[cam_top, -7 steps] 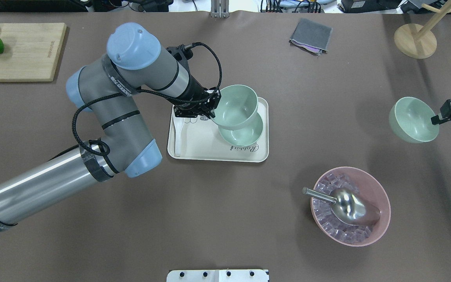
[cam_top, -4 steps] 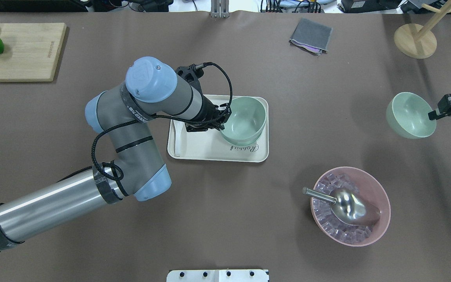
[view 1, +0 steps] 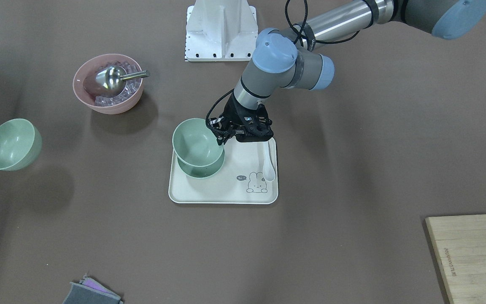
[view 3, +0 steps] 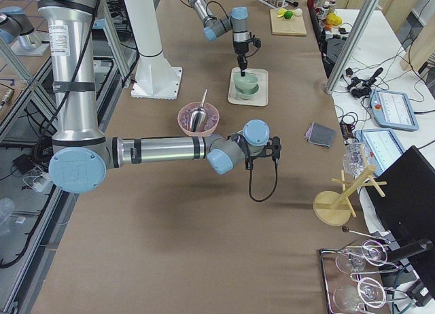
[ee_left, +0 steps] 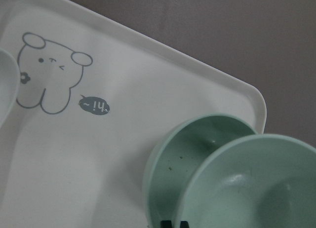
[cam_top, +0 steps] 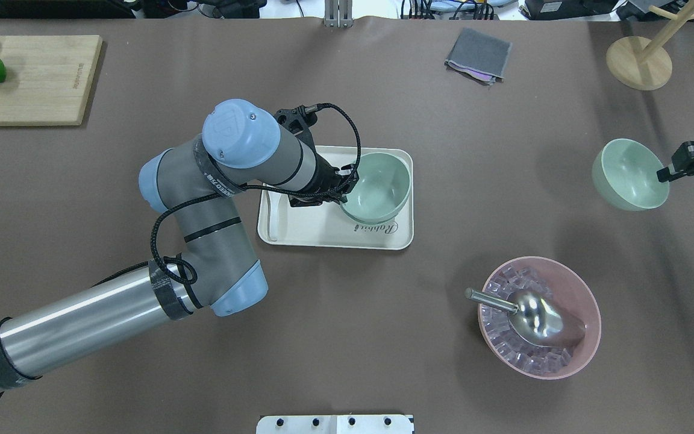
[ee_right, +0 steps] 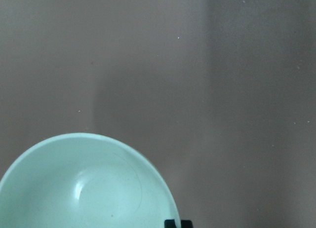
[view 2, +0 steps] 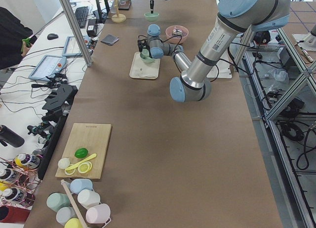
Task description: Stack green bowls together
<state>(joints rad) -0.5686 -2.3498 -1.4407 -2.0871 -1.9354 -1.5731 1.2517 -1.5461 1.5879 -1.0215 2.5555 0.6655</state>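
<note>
My left gripper (cam_top: pixel 347 187) is shut on the rim of a pale green bowl (cam_top: pixel 377 187). It holds this bowl low over a second green bowl (view 1: pixel 204 169) that stands on the white tray (cam_top: pixel 323 232). In the left wrist view the held bowl (ee_left: pixel 252 188) overlaps the tray bowl (ee_left: pixel 187 154) but sits off-centre; I cannot tell whether they touch. My right gripper (cam_top: pixel 663 176) is shut on the rim of the third green bowl (cam_top: pixel 627 175). It holds that bowl in the air at the table's right side, and the right wrist view shows the bowl (ee_right: pixel 84 188).
A pink bowl (cam_top: pixel 540 316) with ice cubes and a metal scoop stands front right. A white spoon (view 1: pixel 268 166) lies on the tray. A cutting board (cam_top: pixel 34 78) with fruit is back left, a grey cloth (cam_top: pixel 478 55) at the back and a wooden stand (cam_top: pixel 639 60) back right.
My left gripper has lowered its bowl down and to the right, so it now covers the tray bowl from above. My right gripper has carried its bowl slightly left and further back.
</note>
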